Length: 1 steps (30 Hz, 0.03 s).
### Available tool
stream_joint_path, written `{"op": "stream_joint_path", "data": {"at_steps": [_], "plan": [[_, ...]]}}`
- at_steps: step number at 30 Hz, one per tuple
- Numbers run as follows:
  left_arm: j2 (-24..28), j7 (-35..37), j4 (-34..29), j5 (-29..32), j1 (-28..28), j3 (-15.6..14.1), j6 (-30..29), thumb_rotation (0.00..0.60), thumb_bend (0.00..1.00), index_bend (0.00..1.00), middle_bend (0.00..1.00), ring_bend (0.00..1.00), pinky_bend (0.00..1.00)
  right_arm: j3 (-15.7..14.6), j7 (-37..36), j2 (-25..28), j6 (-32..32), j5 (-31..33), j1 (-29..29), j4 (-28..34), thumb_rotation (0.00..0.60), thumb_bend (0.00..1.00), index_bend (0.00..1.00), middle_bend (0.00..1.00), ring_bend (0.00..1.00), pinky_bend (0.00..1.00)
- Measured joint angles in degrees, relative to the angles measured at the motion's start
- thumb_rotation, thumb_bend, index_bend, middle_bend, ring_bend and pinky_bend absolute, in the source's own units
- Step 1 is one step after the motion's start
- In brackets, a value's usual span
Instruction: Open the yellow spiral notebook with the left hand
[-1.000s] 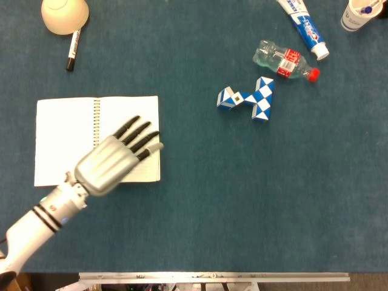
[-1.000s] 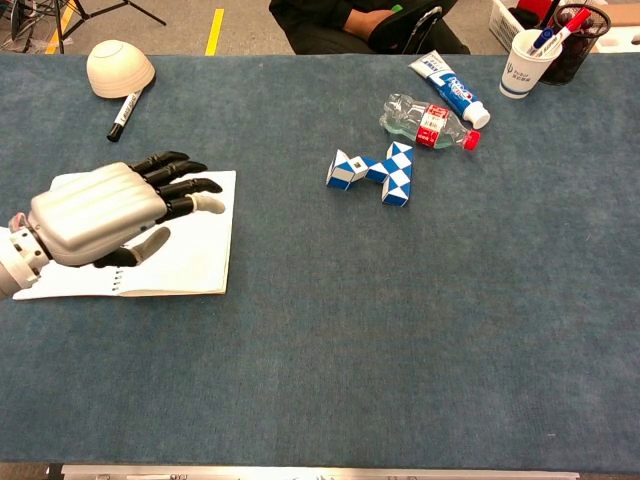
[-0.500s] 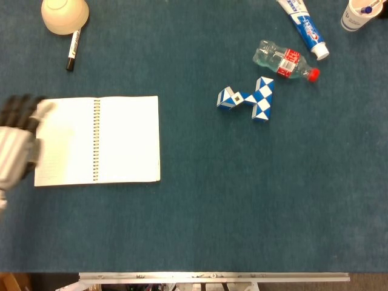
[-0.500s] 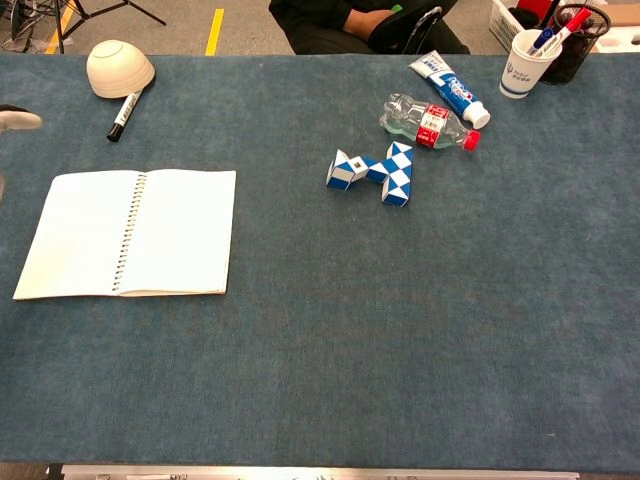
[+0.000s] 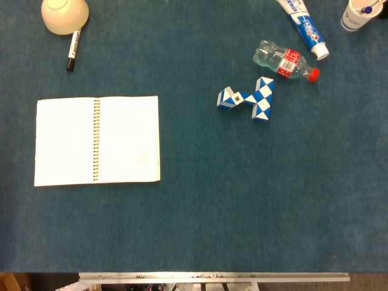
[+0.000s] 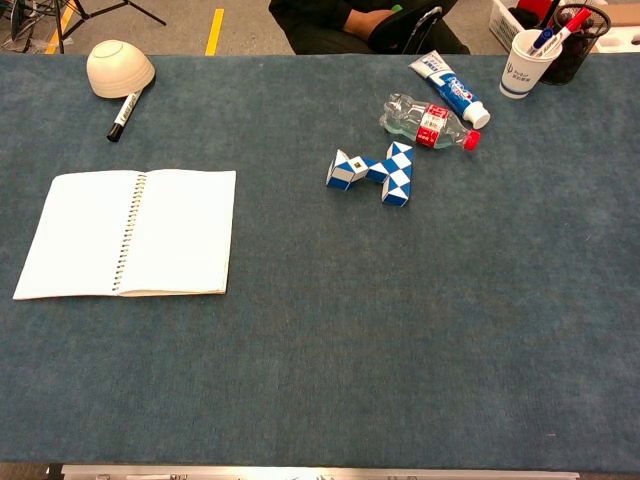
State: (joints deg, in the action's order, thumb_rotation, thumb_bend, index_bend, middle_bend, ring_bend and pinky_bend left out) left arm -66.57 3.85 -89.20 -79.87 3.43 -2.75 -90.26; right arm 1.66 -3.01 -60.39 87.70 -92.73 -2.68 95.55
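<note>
The spiral notebook (image 5: 97, 140) lies open and flat on the blue table at the left, showing two white pages with the wire spine running down the middle. The chest view shows the same notebook (image 6: 130, 232) spread open near the left edge. No yellow cover shows from above. Neither hand appears in the head view or the chest view.
An upturned cream bowl (image 5: 64, 15) and a black marker (image 5: 73, 50) lie behind the notebook. A blue-and-white twist puzzle (image 5: 247, 98), a small plastic bottle (image 5: 285, 61), a toothpaste tube (image 5: 304, 26) and a cup of pens (image 6: 527, 60) sit at the back right.
The left hand lifted off the notebook's right page, drew away to the left, and has gone out of both views. The notebook stays open and unmoved.
</note>
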Motion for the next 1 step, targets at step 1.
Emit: {"op": "stream_joint_path", "data": {"at_steps": [1], "plan": [[-0.24, 0.24, 0.45, 0.06, -0.42, 0.13, -0.12, 0.596, 0.5, 0.1, 0.06, 0.0, 0.0, -0.02, 0.08, -0.01, -0.09, -0.06, -0.09, 0.07, 0.6, 0.35, 0.09, 0.1, 0.0, 0.0]]}}
